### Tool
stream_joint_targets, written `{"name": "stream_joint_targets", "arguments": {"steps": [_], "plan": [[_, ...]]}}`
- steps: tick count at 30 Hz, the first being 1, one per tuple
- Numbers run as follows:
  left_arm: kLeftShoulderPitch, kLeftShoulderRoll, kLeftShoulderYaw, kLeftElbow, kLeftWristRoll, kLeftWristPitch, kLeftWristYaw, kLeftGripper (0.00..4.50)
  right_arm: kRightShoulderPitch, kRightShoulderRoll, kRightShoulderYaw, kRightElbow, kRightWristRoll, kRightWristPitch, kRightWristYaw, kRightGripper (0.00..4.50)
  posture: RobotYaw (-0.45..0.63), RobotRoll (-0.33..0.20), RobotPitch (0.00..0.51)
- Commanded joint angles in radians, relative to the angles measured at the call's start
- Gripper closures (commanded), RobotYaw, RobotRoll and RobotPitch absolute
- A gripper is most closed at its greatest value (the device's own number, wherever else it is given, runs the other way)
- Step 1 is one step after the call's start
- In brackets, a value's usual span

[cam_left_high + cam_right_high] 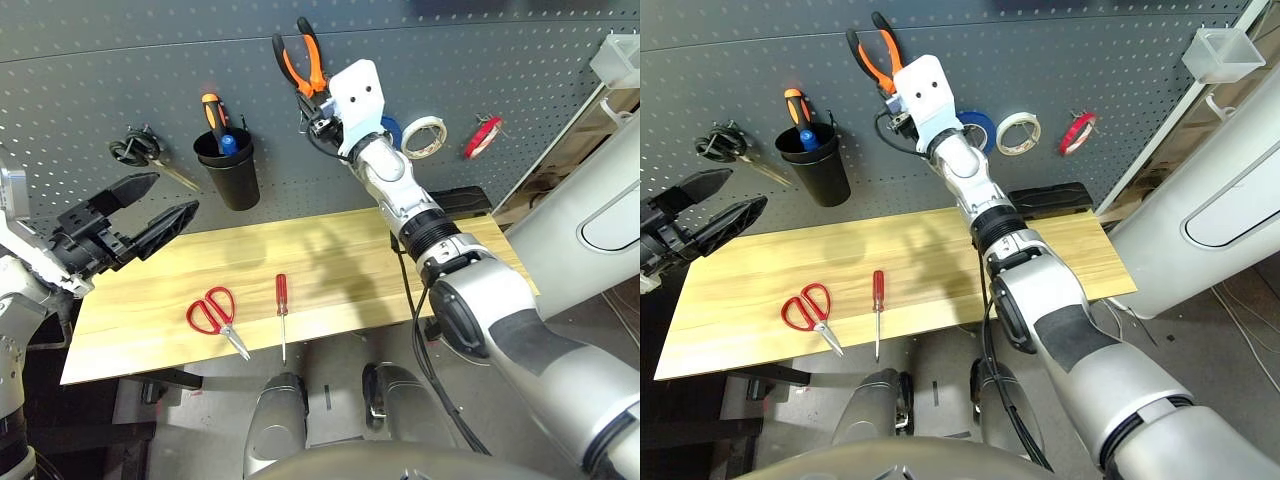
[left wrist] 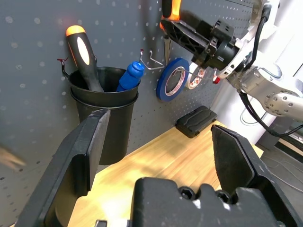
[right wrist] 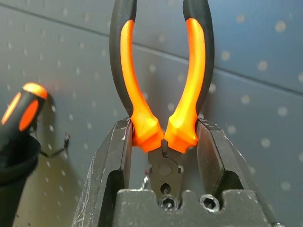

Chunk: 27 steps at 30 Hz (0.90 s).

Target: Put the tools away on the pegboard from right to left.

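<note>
Pliers [image 3: 163,94] clamped handles-up in right pincer [image 3: 163,146] against pegboard [image 1: 420,70], left pincer [image 1: 150,210] open

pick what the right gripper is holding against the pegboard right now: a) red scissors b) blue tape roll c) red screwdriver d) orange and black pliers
d: the right gripper is shut on the pliers near their joint, handles pointing up along the pegboard.
</note>
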Motion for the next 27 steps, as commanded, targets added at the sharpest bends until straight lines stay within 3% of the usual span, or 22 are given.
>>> {"name": "stream_joint_targets", "arguments": {"steps": [1, 27], "plan": [[0.011, -0.004, -0.002, -0.001, 0.004, -0.009, -0.008, 0.0, -0.031, 0.003, -0.021, 0.015, 0.012, -0.022, 0.006, 2.42, 0.19, 0.0, 0.062], [0.022, -0.007, -0.01, 0.006, 0.014, -0.039, -0.024, 0.0, -0.058, 0.022, -0.05, 0.176, -0.008, -0.025, 0.019, 2.42, 0.22, 0.0, 0.055]]}}
